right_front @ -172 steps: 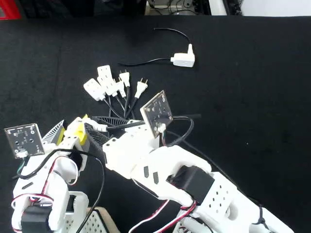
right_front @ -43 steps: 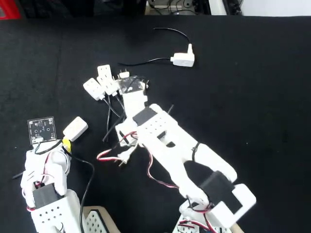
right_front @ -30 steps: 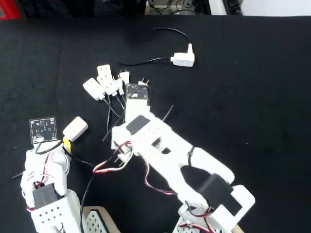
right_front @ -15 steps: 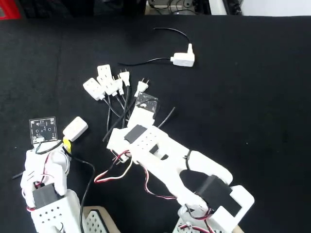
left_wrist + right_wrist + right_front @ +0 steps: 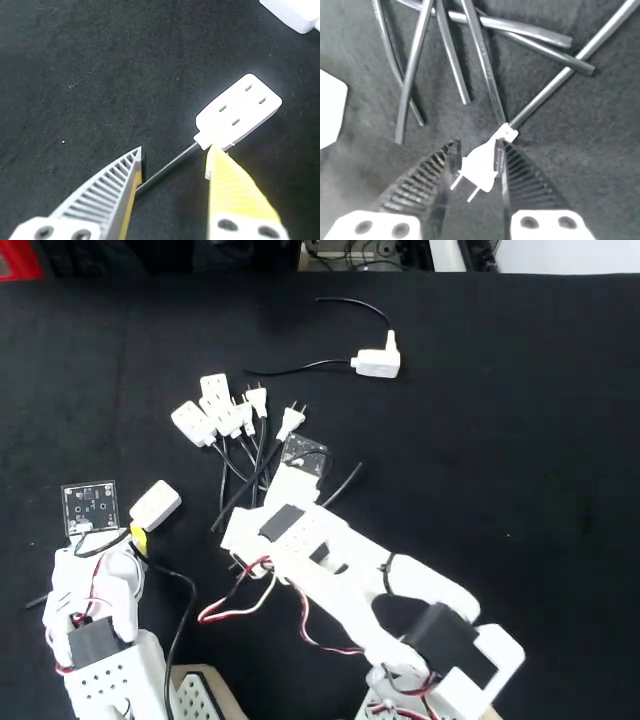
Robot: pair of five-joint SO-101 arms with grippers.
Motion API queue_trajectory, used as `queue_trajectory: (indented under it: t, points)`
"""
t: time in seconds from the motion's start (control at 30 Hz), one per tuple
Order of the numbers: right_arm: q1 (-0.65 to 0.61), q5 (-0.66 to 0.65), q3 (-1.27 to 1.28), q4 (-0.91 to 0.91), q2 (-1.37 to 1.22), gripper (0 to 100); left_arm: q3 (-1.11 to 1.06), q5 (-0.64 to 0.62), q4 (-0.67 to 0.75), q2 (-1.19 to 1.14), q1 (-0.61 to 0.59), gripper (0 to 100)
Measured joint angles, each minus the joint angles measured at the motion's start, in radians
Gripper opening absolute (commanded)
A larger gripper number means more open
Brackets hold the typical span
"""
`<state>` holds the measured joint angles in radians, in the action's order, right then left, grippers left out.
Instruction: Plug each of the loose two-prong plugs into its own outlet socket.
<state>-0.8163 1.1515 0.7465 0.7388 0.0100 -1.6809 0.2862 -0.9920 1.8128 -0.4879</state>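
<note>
We see the right gripper (image 5: 479,144) drawn narrow around a white two-prong plug (image 5: 481,169). A finger lies against each side of the plug's body, its 2 prongs point back toward the wrist, and its black lead (image 5: 555,82) runs away past the fingertips, beside other black cables (image 5: 447,55). In the high view the right arm (image 5: 330,540) ends just beside the socket cluster (image 5: 216,400), on the side of the cluster nearer the arm bases and a little to its right, over the cables that trail from it. The left gripper (image 5: 174,149) stands part open, its grey finger and yellow finger astride a thin black cord (image 5: 165,172) that enters a single white outlet socket (image 5: 239,112). The yellow fingertip touches or all but touches that socket's cord end, and we cannot tell which. The single white outlet socket lies apart from the socket cluster, nearer the arm bases and to the cluster's left. The cluster itself is 3 white sockets packed close together. A loose plug (image 5: 257,398) lies just beside it on the right, prongs pointing away from the arms, and a second loose plug (image 5: 291,420) lies just past that one. Well apart from the cluster, farther from the arms and to the right, a far white socket (image 5: 377,364) has a white plug piece (image 5: 391,341) at its end, seemingly seated in it. Everything rests on the black desk (image 5: 520,460).
</note>
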Motion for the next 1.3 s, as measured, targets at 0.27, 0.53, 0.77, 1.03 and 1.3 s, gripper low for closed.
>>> queue_trajectory:
  t: [0.27,0.53,0.77,1.03,1.3]
  points:
    - [-0.002,-0.058,-0.157,0.178,-0.095,19.4,0.000,0.000,0.000,0.000,0.000,21]
    - [-0.054,-0.091,-0.204,0.292,-0.167,4.7,0.000,0.000,0.000,0.000,0.000,21]
    - [-0.051,-0.094,-0.203,0.318,-0.175,1.1,0.000,0.000,0.000,0.000,0.000,21]
    - [-0.058,-0.299,-0.199,0.470,-0.068,1.1,0.000,0.000,0.000,0.000,0.000,21]
    - [0.138,-0.891,-0.146,0.436,0.137,1.2,0.000,0.000,0.000,0.000,0.000,21]
